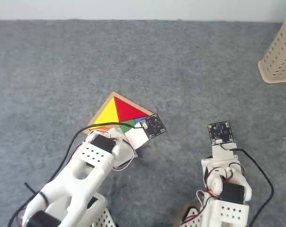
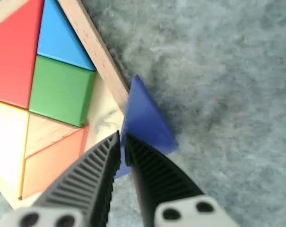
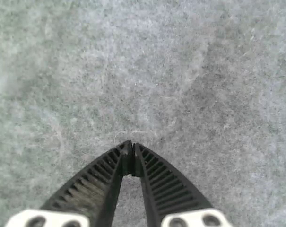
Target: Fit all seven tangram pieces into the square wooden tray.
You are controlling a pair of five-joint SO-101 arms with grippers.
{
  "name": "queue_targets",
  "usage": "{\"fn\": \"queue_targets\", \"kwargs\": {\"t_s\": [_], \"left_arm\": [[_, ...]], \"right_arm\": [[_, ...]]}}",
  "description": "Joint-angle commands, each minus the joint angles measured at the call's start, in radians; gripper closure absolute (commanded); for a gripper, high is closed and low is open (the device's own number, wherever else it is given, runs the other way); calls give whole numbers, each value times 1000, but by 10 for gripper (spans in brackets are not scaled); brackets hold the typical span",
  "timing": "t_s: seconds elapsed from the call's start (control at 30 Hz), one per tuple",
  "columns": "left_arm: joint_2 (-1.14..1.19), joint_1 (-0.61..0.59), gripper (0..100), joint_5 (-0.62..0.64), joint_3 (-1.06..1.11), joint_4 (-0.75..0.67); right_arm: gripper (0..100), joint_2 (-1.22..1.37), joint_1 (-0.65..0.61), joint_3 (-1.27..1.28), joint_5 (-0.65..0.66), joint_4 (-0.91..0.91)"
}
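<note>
Working the last stretch of the puzzle, I have the left gripper (image 2: 122,138) pinched onto a dark blue triangle (image 2: 145,118), its jaws almost together with a corner of the piece between them. That triangle stands tilted on edge across the tray (image 2: 98,53), touching the wooden rim, with most of it hanging over the grey carpet (image 2: 218,71) outside. Inside the tray I can see a red triangle (image 2: 15,47), a light blue triangle (image 2: 60,38), a green square (image 2: 62,90), a yellow piece (image 2: 5,137) and an orange piece (image 2: 53,165), all lying flat. A patch of bare wood sits just inside the rim beside the green square, and I judge that is the slot this triangle belongs in. The next move, as I see it, calls for bringing the piece inward over the rim, turning it to match the gap and laying it flat before letting go; a tilted release could leave it propped on the rim. The right gripper (image 3: 131,147) hangs closed and empty over bare carpet, well apart from the tray. The pale shape between green and orange could be a seventh piece or bare tray floor; I cannot tell. From the high view, the left arm covers the tray's near corner.
</note>
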Motion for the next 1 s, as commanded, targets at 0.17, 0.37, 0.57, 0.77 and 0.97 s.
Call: {"fn": "queue_targets", "kwargs": {"t_s": [0.17,0.37,0.57,0.77,0.97], "left_arm": [[-17,-8,984,-2,8,-48],[-17,-8,984,51,15,-92],[-17,-15,984,46,30,-123],[-17,-137,984,44,31,-186],[-17,-163,984,46,30,-186]], "right_arm": [[992,-15,12,6,11,-13],[992,-15,12,6,11,-13],[992,-15,12,6,11,-13],[992,-15,12,6,11,-13],[992,-15,12,6,11,-13]]}}
